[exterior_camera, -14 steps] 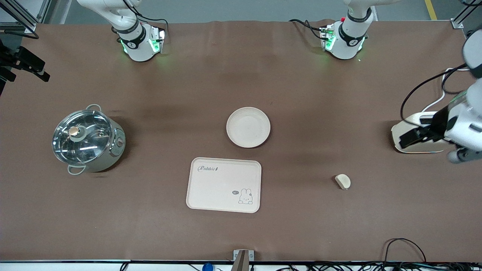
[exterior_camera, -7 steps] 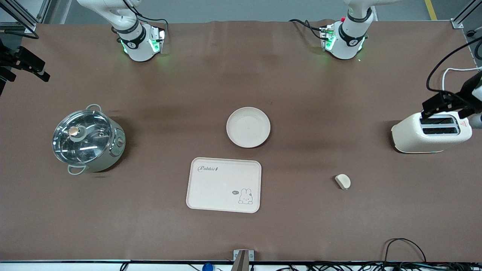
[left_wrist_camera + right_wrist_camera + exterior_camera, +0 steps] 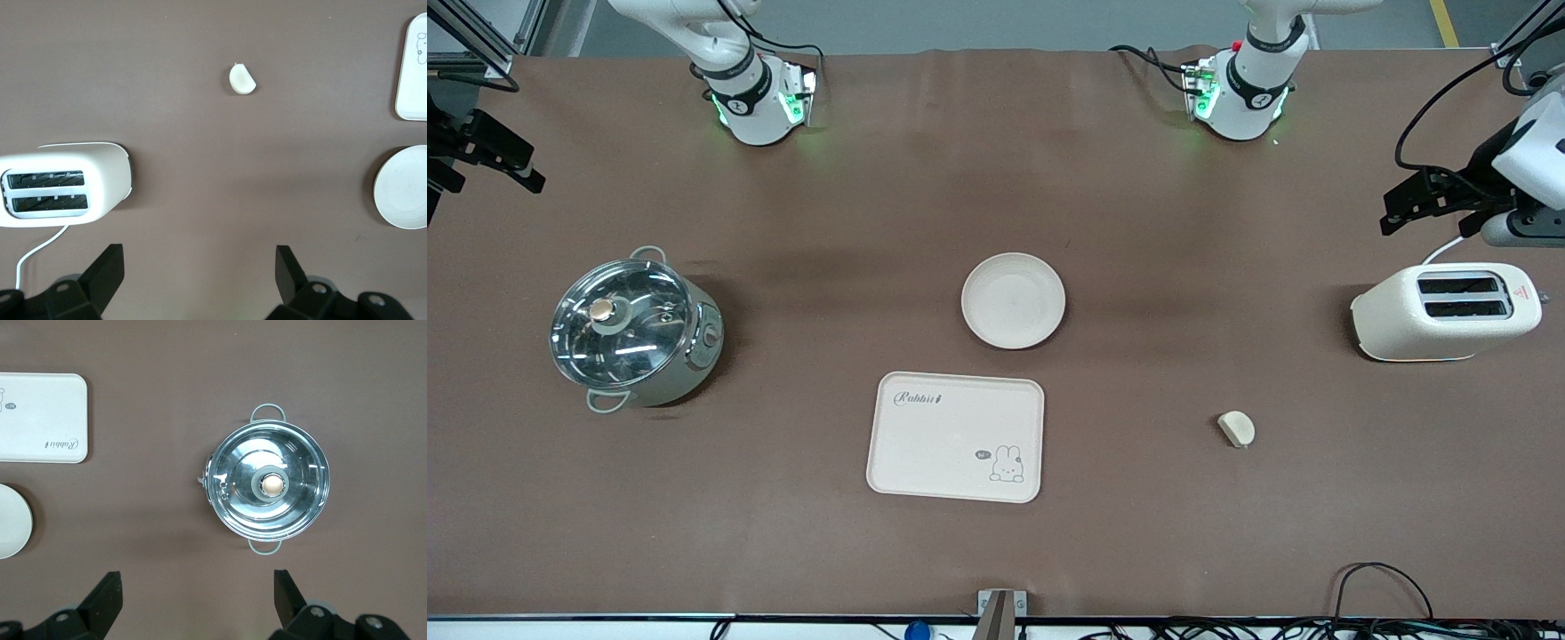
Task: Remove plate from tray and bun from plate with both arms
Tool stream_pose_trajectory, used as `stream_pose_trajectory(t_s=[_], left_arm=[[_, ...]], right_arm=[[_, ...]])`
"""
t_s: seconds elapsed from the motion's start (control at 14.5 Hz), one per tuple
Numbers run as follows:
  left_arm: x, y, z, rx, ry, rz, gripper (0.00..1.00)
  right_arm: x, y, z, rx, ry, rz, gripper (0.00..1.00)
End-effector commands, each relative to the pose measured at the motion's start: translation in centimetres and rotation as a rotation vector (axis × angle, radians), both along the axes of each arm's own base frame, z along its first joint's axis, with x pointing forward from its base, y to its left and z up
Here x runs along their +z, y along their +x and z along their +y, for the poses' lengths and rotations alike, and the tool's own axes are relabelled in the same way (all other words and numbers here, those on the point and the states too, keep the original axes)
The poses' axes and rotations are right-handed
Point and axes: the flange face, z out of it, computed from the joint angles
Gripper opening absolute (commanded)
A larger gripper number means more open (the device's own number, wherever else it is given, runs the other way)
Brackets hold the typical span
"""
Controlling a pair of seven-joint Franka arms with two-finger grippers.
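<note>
The round cream plate (image 3: 1013, 300) lies at the table's middle; it also shows in the left wrist view (image 3: 402, 188) and the right wrist view (image 3: 12, 520). The small pale bun (image 3: 1236, 428) lies on the cloth toward the left arm's end, nearer the front camera than the plate, and shows in the left wrist view (image 3: 242, 79). My left gripper (image 3: 1394, 212) hangs open and empty over bare table beside the toaster (image 3: 1445, 311); its jaws stand wide apart (image 3: 198, 260). My right gripper (image 3: 197, 583) is open and empty, high over the table beside the pot (image 3: 268, 483), at the left edge of the front view.
A rectangular cream tray with a rabbit drawing (image 3: 956, 436) lies just nearer the front camera than the plate. A lidded steel pot (image 3: 633, 329) stands toward the right arm's end. The toaster's white cord (image 3: 40, 250) trails off it.
My left gripper has moved from over the toaster to over the bare table beside it, uncovering the toaster. The plate, bun, tray and pot have not moved.
</note>
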Motion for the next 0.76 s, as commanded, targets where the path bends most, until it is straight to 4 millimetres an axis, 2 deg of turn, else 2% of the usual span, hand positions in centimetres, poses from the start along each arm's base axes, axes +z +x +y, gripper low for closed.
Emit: stream_pose_trajectory(t_s=[0.0,0.14,0.28,0.34,0.55,0.69], left_arm=[[0.0,-0.2,-1.0,-0.015,0.003,-0.012,1.00],[0.1,-0.4,-1.5,-0.021,0.007,-0.009,1.00],[0.3,-0.7,-3.2,0.005,0.009,-0.005,1.00],[0.4,-0.9,-3.5,0.030,0.012,0.011,1.00],[2.2,-0.8,-3.3,0.044,0.030,0.012,1.00],[2.4,-0.6,-3.2,0.039,0.071,0.015,1.00]], right_arm=[[0.3,-0.6,0.2,-0.005,-0.016,-0.006,1.00],[0.3,-0.6,0.2,-0.006,-0.016,-0.006,1.00],[0.4,-0.5,0.2,-0.006,-0.016,-0.009,1.00],[0.4,-0.5,0.2,-0.008,-0.016,-0.009,1.00],[0.3,-0.6,0.2,-0.006,-0.016,-0.006,1.00],[0.3,-0.6,0.2,-0.006,-0.016,-0.006,1.00]])
